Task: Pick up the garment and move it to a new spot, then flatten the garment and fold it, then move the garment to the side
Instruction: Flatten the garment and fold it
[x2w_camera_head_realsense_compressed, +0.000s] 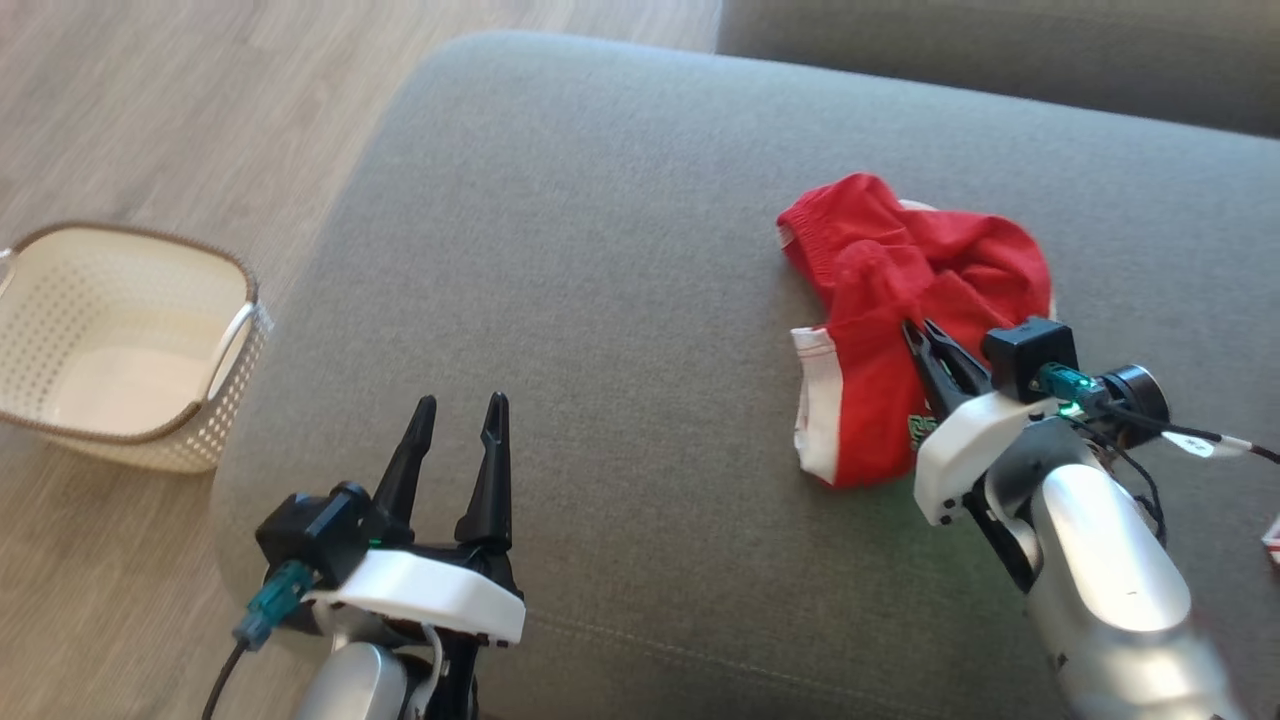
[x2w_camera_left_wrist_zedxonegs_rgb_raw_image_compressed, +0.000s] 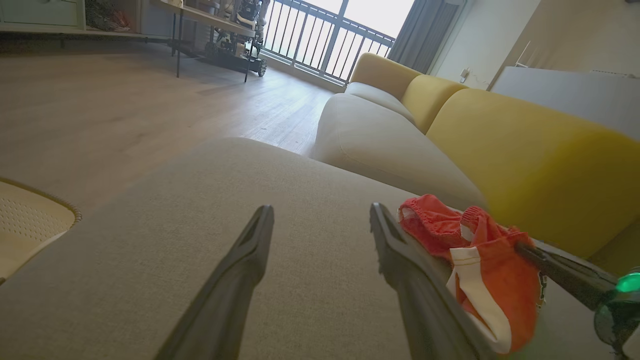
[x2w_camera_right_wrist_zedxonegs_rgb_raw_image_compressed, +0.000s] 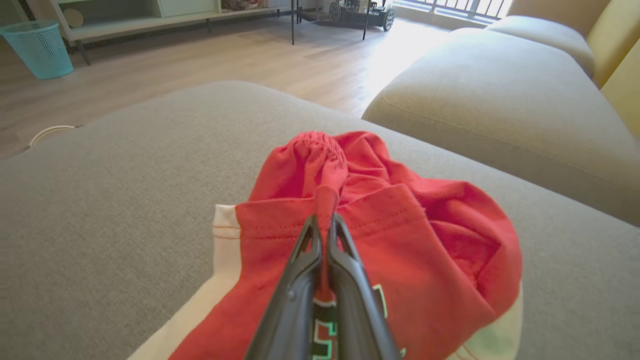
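A red garment (x2w_camera_head_realsense_compressed: 905, 290) with white trim lies crumpled on the right half of the grey cushion (x2w_camera_head_realsense_compressed: 600, 250), bunched into a loose heap with its white-edged hem towards the cushion's front. A print edged in green shows on the cloth at the end of the heap nearest the cushion's front.

The right gripper (x2w_camera_head_realsense_compressed: 918, 332) reaches in from the cushion's front right corner. Its two dark fingers are pressed together on a raised ridge of the red fabric in the middle of the heap. In the right wrist view the pinched fold stands up between the fingertips.

The left gripper (x2w_camera_head_realsense_compressed: 462, 408) hangs over the front left part of the cushion, well apart from the garment. Its fingers are spread wide with nothing between them.

A pale perforated basket (x2w_camera_head_realsense_compressed: 232, 335) stands on the wooden floor (x2w_camera_head_realsense_compressed: 200, 120) just beside the cushion's left edge.
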